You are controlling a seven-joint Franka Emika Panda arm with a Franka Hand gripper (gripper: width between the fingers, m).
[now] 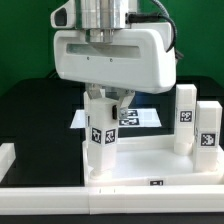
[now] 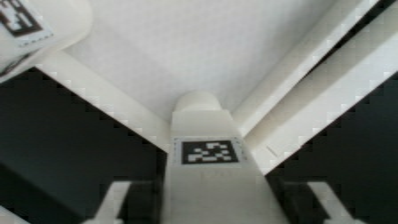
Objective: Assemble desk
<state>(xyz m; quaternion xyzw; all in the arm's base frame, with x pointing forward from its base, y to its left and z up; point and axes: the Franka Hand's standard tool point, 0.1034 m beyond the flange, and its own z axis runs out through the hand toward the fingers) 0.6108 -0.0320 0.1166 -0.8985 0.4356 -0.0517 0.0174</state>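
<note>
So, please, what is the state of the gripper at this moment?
Gripper: fingers on either side of a tagged white leg standing on the tabletop panel; a firm grip cannot be told.

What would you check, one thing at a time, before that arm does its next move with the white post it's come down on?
1. Post leg between the fingers: ok. In the wrist view the leg sits midway between the two fingertips of the gripper.
2. Fingers closed firmly on the leg: cannot tell; narrow gaps still show on both sides.
3. Leg upright: ok; it stands straight on the tabletop panel.
4. Leg seated in its corner of the panel: ok; the base stands at the left front corner.
5. Other legs out of the way: ok. Two more stand apart, at the exterior view's right.
6. Marker board untouched: ok; it lies flat behind the gripper.
</note>
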